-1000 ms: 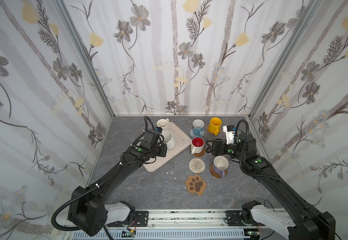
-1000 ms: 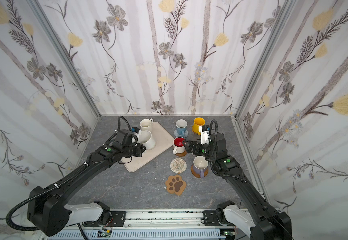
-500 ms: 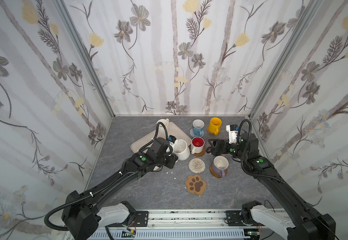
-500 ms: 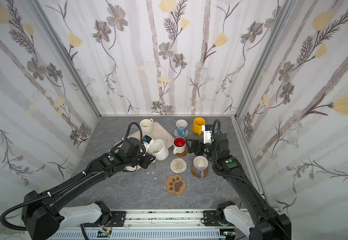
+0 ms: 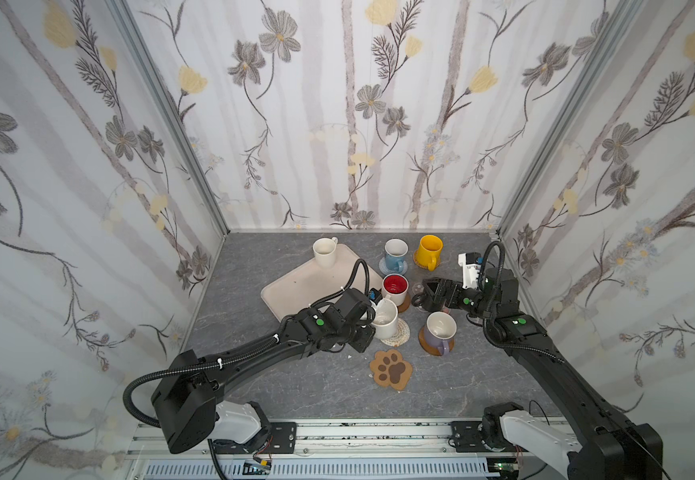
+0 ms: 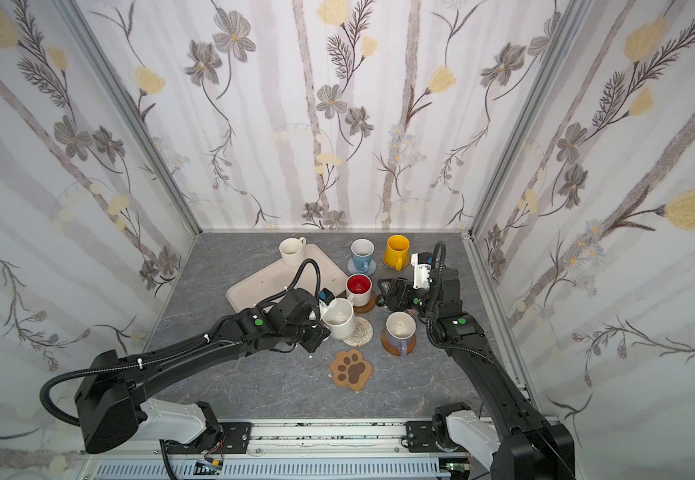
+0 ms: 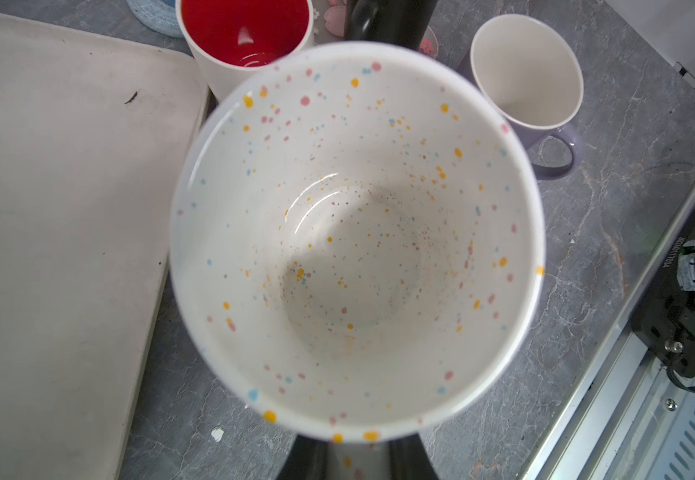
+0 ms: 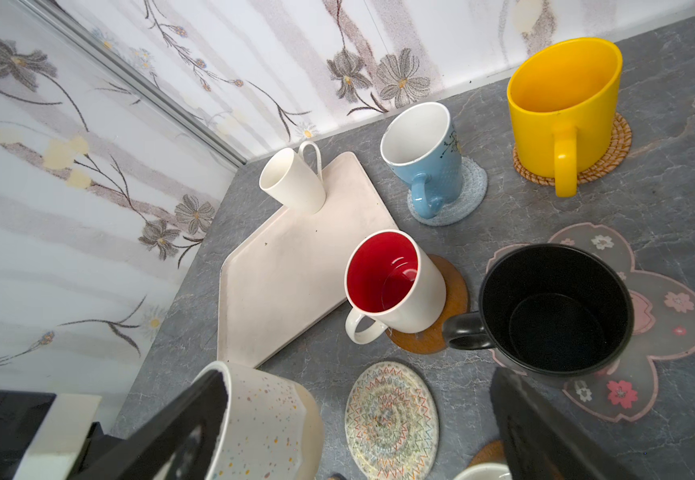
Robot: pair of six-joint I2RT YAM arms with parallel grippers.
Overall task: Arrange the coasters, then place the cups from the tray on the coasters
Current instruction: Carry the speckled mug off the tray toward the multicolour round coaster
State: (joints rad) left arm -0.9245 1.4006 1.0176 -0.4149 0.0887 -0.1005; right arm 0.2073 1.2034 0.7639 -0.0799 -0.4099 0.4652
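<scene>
My left gripper [image 5: 368, 323] is shut on the handle of a white speckled cup [image 7: 354, 241], held tilted above the table beside the whitish spiral coaster [image 8: 391, 419]. In both top views this cup [image 6: 339, 320] overlaps that coaster's left edge. My right gripper [image 8: 358, 436] is open and empty next to the black cup [image 8: 553, 307] on the clear pink-flower coaster [image 8: 661, 316]. One white cup [image 5: 324, 251] stands on the beige tray [image 5: 296, 291]. The brown paw-print coaster [image 5: 391, 369] lies bare.
The light blue cup [image 5: 395, 253], yellow cup [image 5: 429, 251], red-inside cup [image 5: 395, 289] and lavender cup [image 5: 440, 332] each sit on a coaster, close together. Patterned walls close in the left, back and right. A metal rail [image 5: 337, 436] runs along the front.
My left arm has carried the speckled cup off the tray, rightward and nearer, to the spiral coaster. The right arm has hardly moved.
</scene>
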